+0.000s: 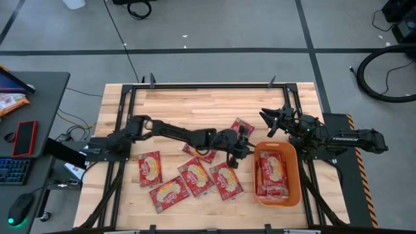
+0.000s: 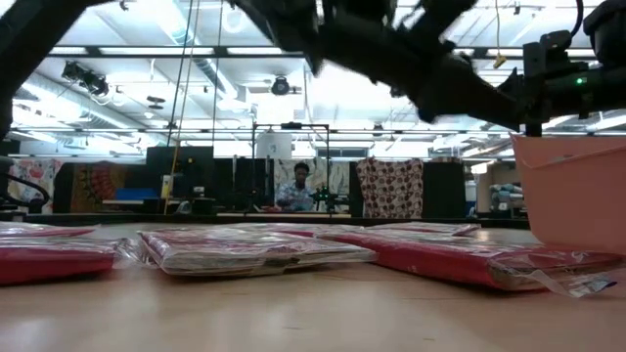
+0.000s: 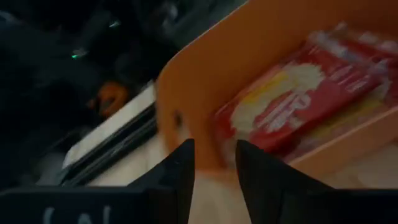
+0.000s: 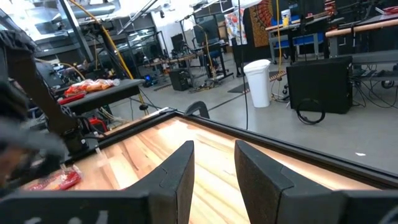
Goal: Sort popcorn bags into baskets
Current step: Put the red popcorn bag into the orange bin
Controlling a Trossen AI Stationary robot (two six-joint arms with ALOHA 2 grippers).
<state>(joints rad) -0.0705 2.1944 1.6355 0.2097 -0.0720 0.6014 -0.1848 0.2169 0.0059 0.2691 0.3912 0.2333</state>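
The orange basket [image 1: 278, 147] stands at the table's right near corner with red popcorn bags [image 1: 272, 174] lying flat in it. Several more red bags lie flat on the wood left of it [image 1: 195, 175], plus one farther back [image 1: 242, 127]. My left gripper [image 1: 242, 153] hovers open just left of the basket's left wall. In its wrist view the fingers [image 3: 215, 163] are empty and face the basket wall [image 3: 205, 68] and the bags inside [image 3: 292, 102]. My right gripper [image 1: 268, 122] is open and empty beyond the basket's far edge [image 4: 214, 168].
A black metal frame [image 1: 195, 86] runs round the table top. A side desk at the left holds a keyboard, a phone and an orange-and-white snack bag [image 1: 10, 103]. In the low view bags [image 2: 245, 249] and the basket [image 2: 577, 191] line the foreground; a person [image 2: 298, 186] sits far behind.
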